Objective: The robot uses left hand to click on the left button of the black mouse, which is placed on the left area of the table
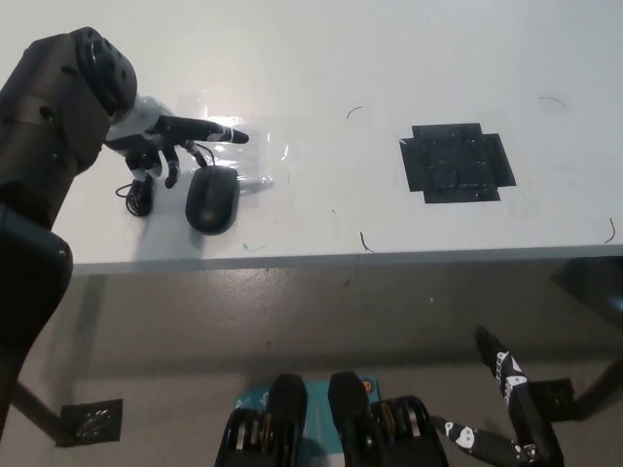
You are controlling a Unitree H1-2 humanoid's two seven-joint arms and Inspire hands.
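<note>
Mouse (212,197) is sitting on the left part of the table (321,58), near the front edge, its narrow front end pointing away from the robot so the buttons are facing the reaching arm; its cord (139,195) is lying coiled just to the left. A clear glossy sheet (255,146) is lying under and behind the mouse, probably marking its spot. Left hand (165,138) is hovering over the table just behind and left of the mouse's front end, arm coming in from the upper left. Hand is holding nothing: one finger (216,131) is stretching out long toward the right, past the mouse's far end, while the others are curling downward, apart, tips close to the mouse's front left. Contact with the button cannot be told from this angle; looks like a gap. Judgement: hand is lining up a press, and a curled finger needs to drop onto the left button. Right hand (511,409) is resting low at bottom right, off the table; whether its fingers are apart or closed cannot be told. A black taped patch (456,162) is lying well apart on the right.
</note>
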